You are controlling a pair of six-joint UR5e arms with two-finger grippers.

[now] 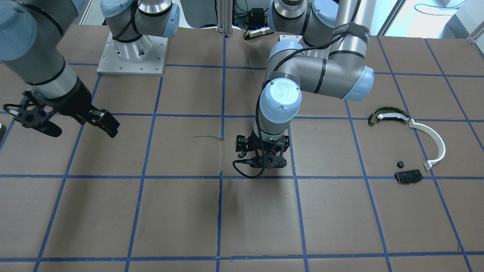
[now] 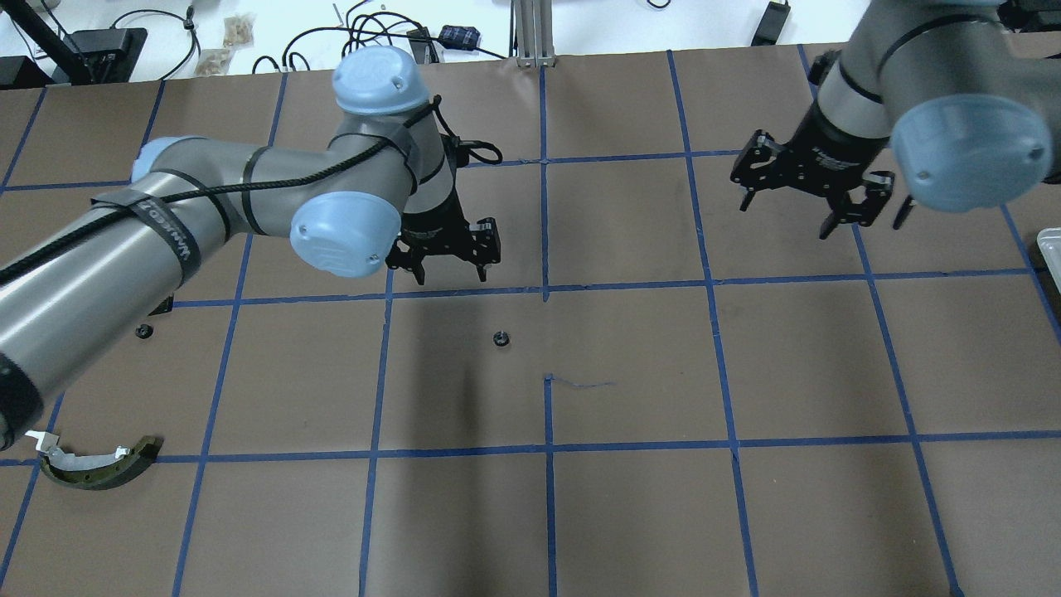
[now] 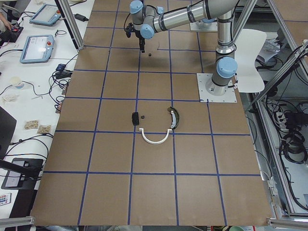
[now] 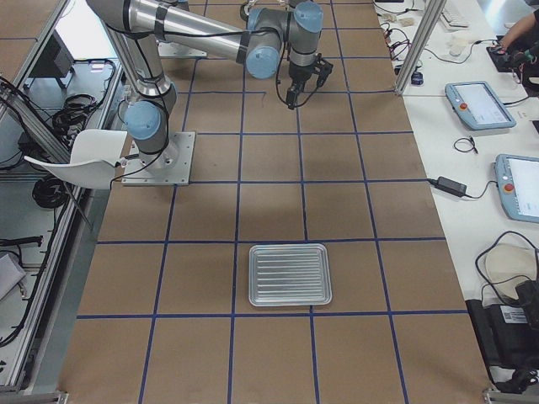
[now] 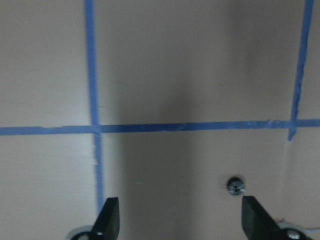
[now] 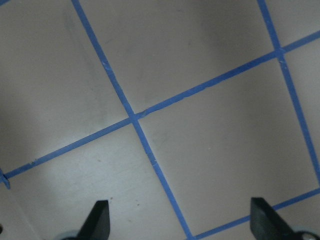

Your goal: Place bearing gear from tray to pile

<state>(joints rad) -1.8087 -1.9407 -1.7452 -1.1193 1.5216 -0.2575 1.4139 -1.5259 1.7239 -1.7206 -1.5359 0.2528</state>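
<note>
The bearing gear (image 2: 501, 338), small, black and round, lies alone on the brown table, apart from the pile. It also shows in the left wrist view (image 5: 235, 186) ahead of the right fingertip (image 5: 254, 216). My left gripper (image 2: 452, 269) hangs open and empty above the table, just beyond the gear. My right gripper (image 2: 825, 214) is open and empty, raised over the table's right part. The pile lies at the far left: a white arc strip (image 1: 435, 141), an olive-and-white curved piece (image 1: 387, 114), a black plate (image 1: 408, 176) and a second small black gear (image 1: 399, 164).
The metal tray (image 4: 290, 274) lies empty at the robot's right end of the table; its edge shows in the overhead view (image 2: 1051, 249). Blue tape lines divide the brown table into squares. The arm bases stand at the robot's side of the table.
</note>
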